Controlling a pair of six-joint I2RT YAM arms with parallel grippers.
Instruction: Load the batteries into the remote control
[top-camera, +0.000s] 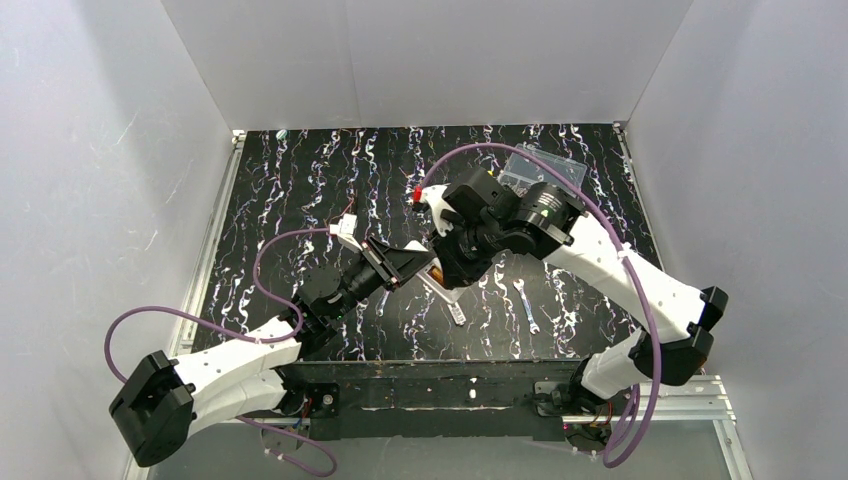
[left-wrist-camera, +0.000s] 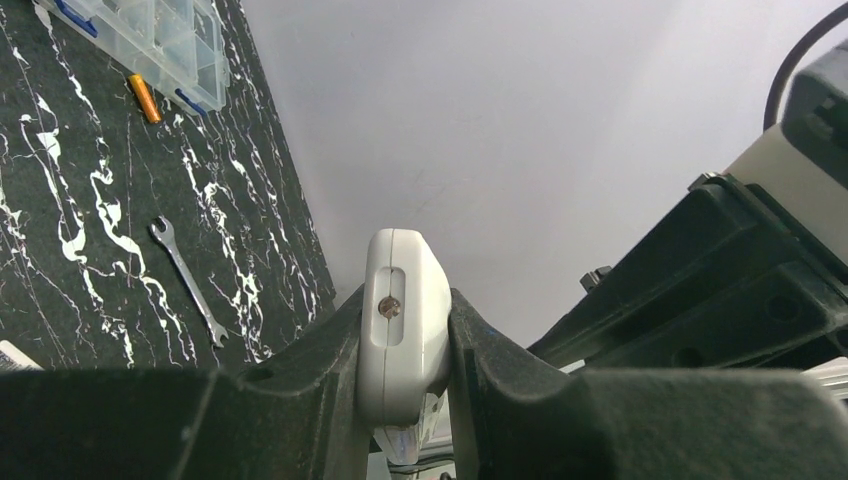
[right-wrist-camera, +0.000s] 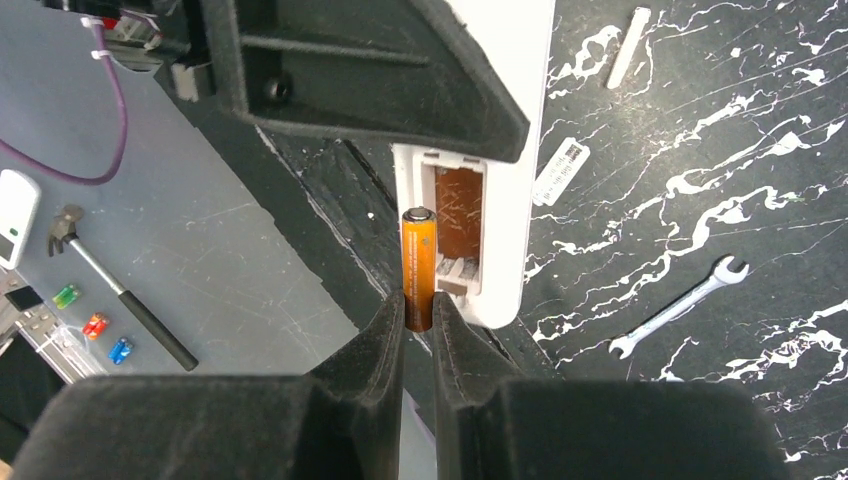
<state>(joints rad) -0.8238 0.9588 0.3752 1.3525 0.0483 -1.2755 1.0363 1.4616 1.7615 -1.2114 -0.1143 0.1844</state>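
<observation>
My left gripper (left-wrist-camera: 403, 312) is shut on the remote control (left-wrist-camera: 400, 320), a slim white bar held above the table, its end poking up between the fingers. Seen from the right wrist, the remote control (right-wrist-camera: 515, 200) shows its open back compartment (right-wrist-camera: 460, 228). My right gripper (right-wrist-camera: 418, 312) is shut on an orange battery (right-wrist-camera: 418, 262), which stands upright just left of that compartment, beside its edge. A second orange battery (left-wrist-camera: 145, 98) lies on the table next to the clear box. In the top view both grippers (top-camera: 412, 265) (top-camera: 447, 268) meet at the remote control (top-camera: 445, 291) mid-table.
A clear plastic compartment box (top-camera: 541, 166) sits at the back right of the black marbled table. A small wrench (top-camera: 527, 305) lies right of the grippers. A white strip (right-wrist-camera: 628, 47) and a barcode sticker (right-wrist-camera: 560, 170) lie on the table near the remote.
</observation>
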